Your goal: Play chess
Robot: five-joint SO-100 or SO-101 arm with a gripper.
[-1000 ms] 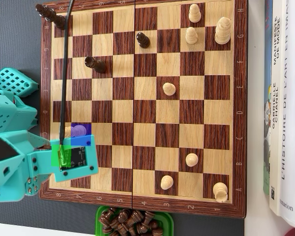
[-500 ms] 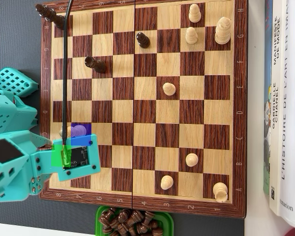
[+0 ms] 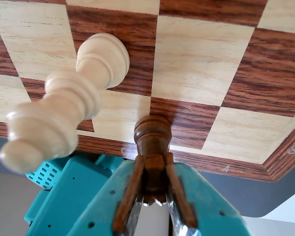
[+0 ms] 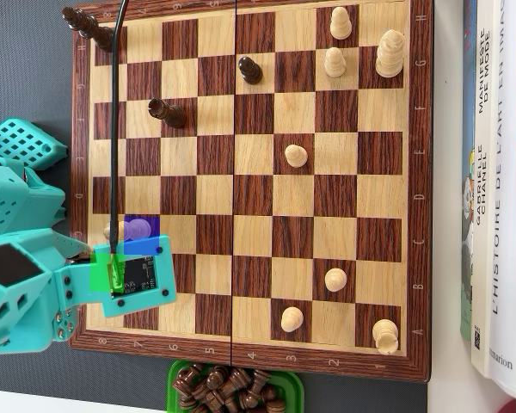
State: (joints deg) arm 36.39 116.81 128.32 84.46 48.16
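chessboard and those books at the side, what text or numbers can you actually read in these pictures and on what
"A" and "8": border of the chessboard in the wrist view.
"L'HISTOIRE DE L'ART EN IMA": spine of the white book in the overhead view, cut off at the top.
"GABRIELLE": spine of the thin book beside it; it also reads "CHANEL" and "MANIFESTE DE MODE".
"marion": foot of the white book's spine, start cut off.
Chessboard border letters and digits in the overhead view: too small to read surely.

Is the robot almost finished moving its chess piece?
Partway. The gripper has already shut on a dark pawn. Right now it holds that pawn near the chessboard corner, beside a pale piece. Setting the pawn down and letting go remains.
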